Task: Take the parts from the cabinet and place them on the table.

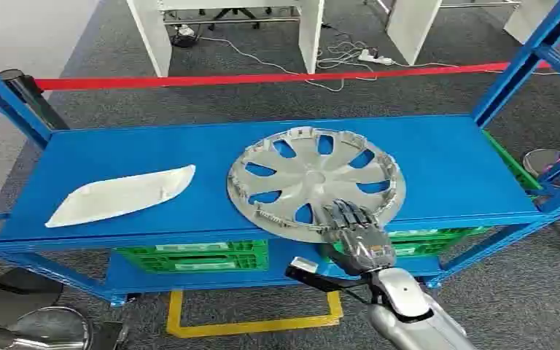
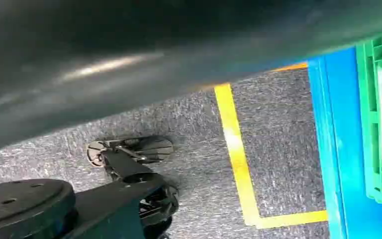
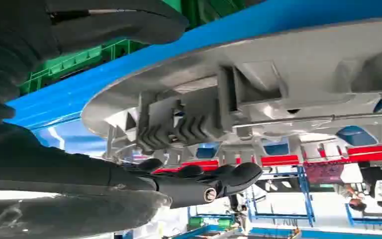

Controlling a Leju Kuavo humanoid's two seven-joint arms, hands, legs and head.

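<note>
A: Where was the part the robot was after?

B: The hubcap (image 1: 316,181) lay flat on the blue shelf (image 1: 117,149), its near rim hanging a little past the shelf's front edge. The right hand (image 1: 355,233) was at that overhanging rim, dark fingers (image 1: 348,216) lying on top of the hubcap. In the right wrist view the thumb (image 3: 199,185) stood clear of the rim, in front of the shelf edge.

A: Did it have it gripped?

B: Not yet: the hand was open, fingers over the hubcap and thumb apart from the rim.

A: How should that step go?

B: I'd judge it best to close firmly on the rim before lifting, then raise the near edge first and draw the hubcap off the shelf's front. It is wide and thin, so held at one edge it would want to droop or swing; a slow lift helps. The white panel (image 1: 122,195), well to the left of the hubcap on the same shelf, was out of the way.

A: And the materials?

B: Silver-grey moulded plastic, round, with cut-out spokes, and ribbed clips and a wire ring on the face turned up. The panel was smooth, white and leaf-shaped.
</note>
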